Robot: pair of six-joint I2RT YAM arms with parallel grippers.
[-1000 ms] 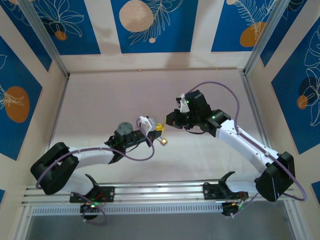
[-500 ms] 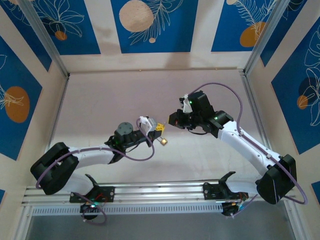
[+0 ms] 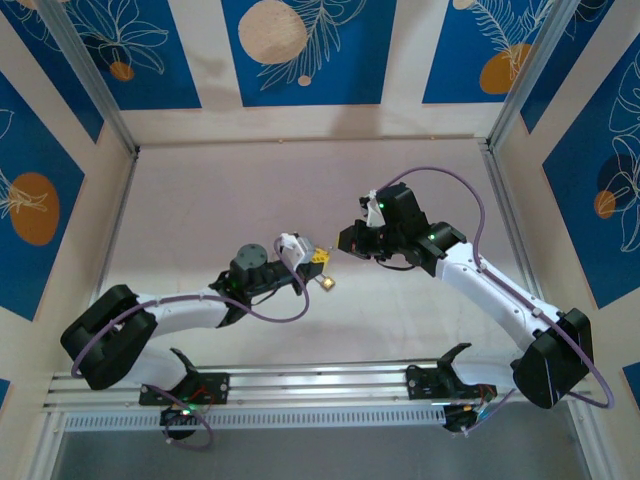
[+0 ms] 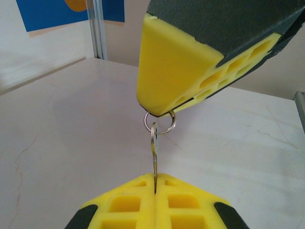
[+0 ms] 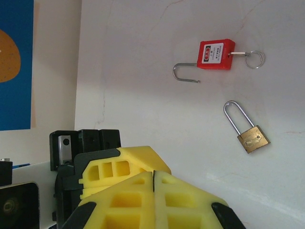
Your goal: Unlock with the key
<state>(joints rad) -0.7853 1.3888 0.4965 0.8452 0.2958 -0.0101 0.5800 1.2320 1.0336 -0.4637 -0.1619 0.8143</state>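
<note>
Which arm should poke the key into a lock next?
Right, probably, once it takes the key by its head. The left jaws are shut on the key's blade, so that end isn't free to go in. The right jaws are shut on the key's ring. The brass padlock lies on the table.

The lower end of the key is hidden between the pressed-together fingers of the left gripper, which are cut off by the bottom edge. The top of its ring is covered by the right gripper, itself cut off at the top edge.
</note>
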